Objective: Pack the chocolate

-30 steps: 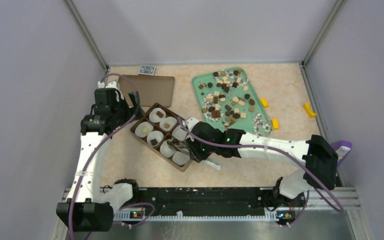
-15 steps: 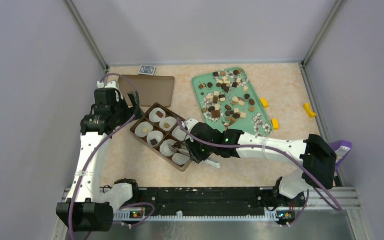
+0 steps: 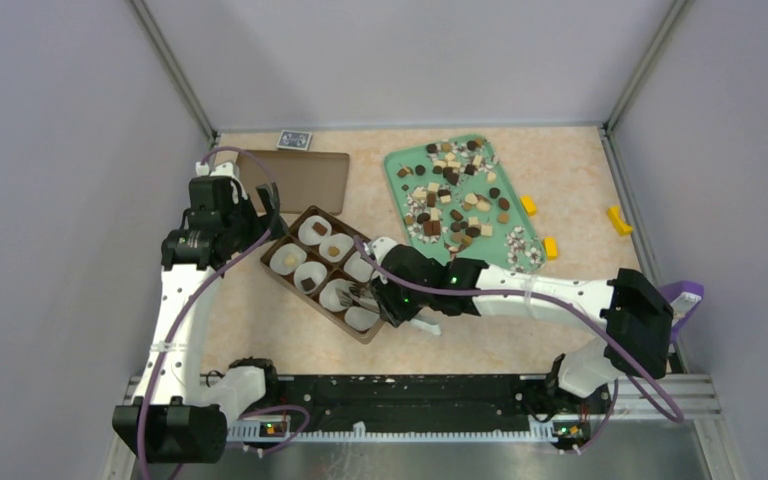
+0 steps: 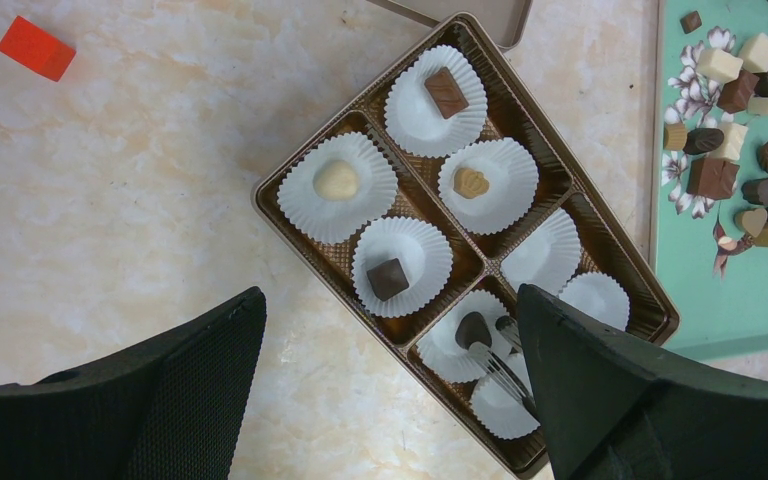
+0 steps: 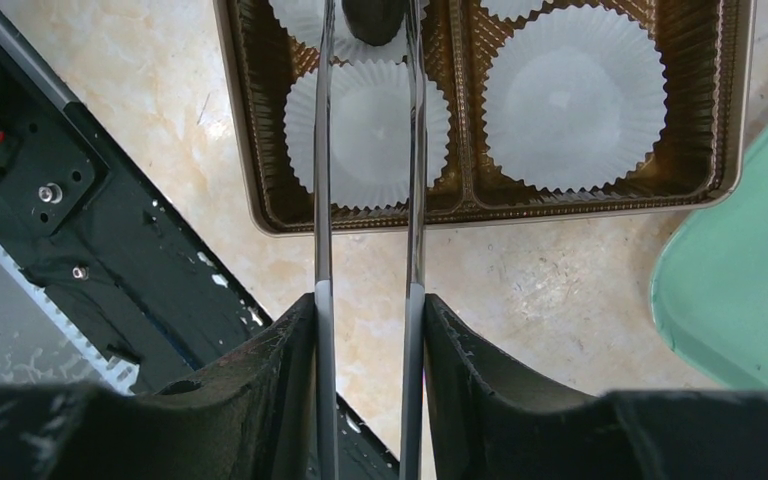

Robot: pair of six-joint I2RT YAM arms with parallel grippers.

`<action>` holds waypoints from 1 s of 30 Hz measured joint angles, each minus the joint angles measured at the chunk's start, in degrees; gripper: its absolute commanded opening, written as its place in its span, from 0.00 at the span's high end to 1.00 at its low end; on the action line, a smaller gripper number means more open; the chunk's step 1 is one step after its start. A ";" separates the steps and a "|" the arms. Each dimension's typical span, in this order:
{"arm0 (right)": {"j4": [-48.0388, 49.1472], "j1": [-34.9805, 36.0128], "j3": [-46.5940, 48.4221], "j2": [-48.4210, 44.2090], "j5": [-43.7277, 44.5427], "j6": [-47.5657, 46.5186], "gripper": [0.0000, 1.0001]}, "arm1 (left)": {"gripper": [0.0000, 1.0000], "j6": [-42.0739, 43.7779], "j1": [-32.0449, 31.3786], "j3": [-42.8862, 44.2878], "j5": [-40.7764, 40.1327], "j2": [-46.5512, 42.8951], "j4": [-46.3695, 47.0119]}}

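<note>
The right hand (image 3: 365, 296) is reaching across the middle of the overhead view, its two long thin metal blades (image 5: 324, 150) standing a narrow gap apart over the lower end of the brown box (image 4: 265, 192). In the right wrist view a dark rounded chocolate (image 5: 373, 18) is sitting at the top edge of the frame between the blades, a sliver of white paper cup (image 5: 368, 135) showing on either side of it, so the blades are gripping nothing. The left wrist view is showing the same piece lying in its cup with the blade tips just beside it. Four more pieces are resting in cups at the box's upper end: a brown square (image 4: 446, 92), a cream round (image 4: 337, 181), a tan shell shape (image 4: 471, 182) and a dark square (image 4: 388, 279). The left hand (image 3: 257, 212) is hovering at the box's left side with its fingers spread wide, holding nothing. The loose chocolates (image 3: 460, 195) are lying scattered on the green tray (image 3: 397, 165) in the upper right of the worktop (image 3: 560, 160), well apart from the box, with small yellow blocks (image 3: 528, 205) just right of the tray
</note>
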 measured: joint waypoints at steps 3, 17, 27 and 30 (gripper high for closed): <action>-0.07 0.00 0.24 -0.07 0.09 -0.04 0.64 | 0.01 0.00 0.00 0.00 0.00 0.02 0.00; -1.22 -16.00 -3.48 -18.67 8.57 4.39 0.66 | 0.01 -0.02 0.00 0.00 0.04 0.02 0.02; -15.87 -26.51 -11.04 -23.96 14.78 8.26 0.59 | 0.01 -0.07 0.00 0.00 0.50 0.02 0.04; -17.07 -26.82 -11.32 -23.98 14.99 7.98 0.58 | 0.01 -0.07 0.00 0.00 0.57 0.02 0.04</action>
